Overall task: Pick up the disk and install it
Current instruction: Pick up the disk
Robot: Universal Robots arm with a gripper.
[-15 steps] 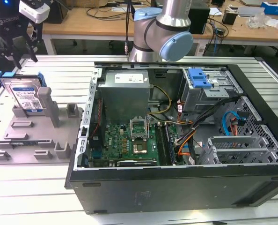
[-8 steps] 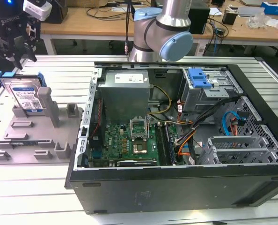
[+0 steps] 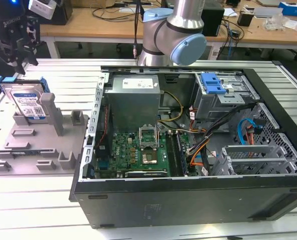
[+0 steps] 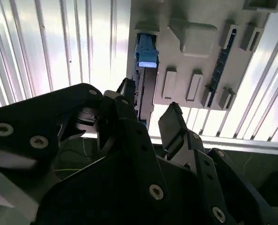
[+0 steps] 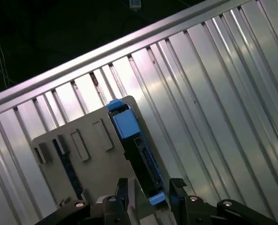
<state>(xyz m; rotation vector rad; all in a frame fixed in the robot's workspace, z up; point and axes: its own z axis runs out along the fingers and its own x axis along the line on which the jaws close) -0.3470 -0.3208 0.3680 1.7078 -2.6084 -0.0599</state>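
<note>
An open desktop computer case lies on its side on a slatted metal surface, while at the exterior view's left the disk stands on edge in a slot of a grey fixture tray, its white-and-blue label facing outward and its blue carrier bracket wrapping the ends. The arm's black end effector hovers just above the disk's upper edge. It holds nothing, and its fingers are spread wider than the drive is thick. In both wrist views the disk is seen edge-on, lined up with the gap between the fingers, one finger to each side. Inside the case, the grey drive cage with its fixed blue latch piece sits well apart from the tray, at the exterior view's right. The disk is likely rigid and fairly dense for its size, so it should not flex in a grip, but its bare metal faces look smooth and could slip under a light pinch. It is also probably sensitive to knocks. The soundest hold appears to be across the two broad flat faces near the middle of the upper edge, where the weight would hang evenly. The thin plastic bracket looks springy and is a poorer place to clamp.
</note>
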